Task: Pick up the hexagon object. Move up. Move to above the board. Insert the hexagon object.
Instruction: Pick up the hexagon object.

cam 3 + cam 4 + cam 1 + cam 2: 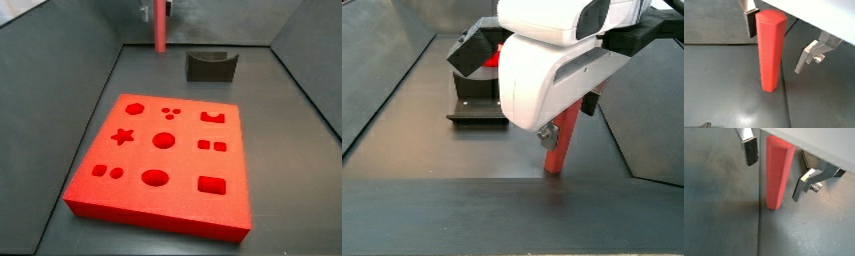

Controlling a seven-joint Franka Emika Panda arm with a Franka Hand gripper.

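Item 1, hexagon object (pixel 771 50): we log one, red, slim, standing upright w/ long axis vertical, lower end on the dark floor (pixel 731 100). In a side view it stands at the far end of the enclosure (pixel 160 25), well apart from the board.

Item 2, gripper (pixel 777 155): one, at the bar's upper part. In both wrist views the silver fingers (pixel 749 15) flank the bar w/ a gap on the right side; jaws spread, not clamping. In a side view the white wrist housing (pixel 556 60) covers most of the bar; only the lower part shows (pixel 560 140).

Item 3, board (pixel 167 160): one, bright red, flat on the floor, nearer the camera. Recesses we count: twelve or so, incl. one star, several circles, squares.

Item 4, fixture (pixel 210 66): one, dark, just beside the bar, between it and the right wall; seen too in a side view (pixel 473 75) behind the gripper.
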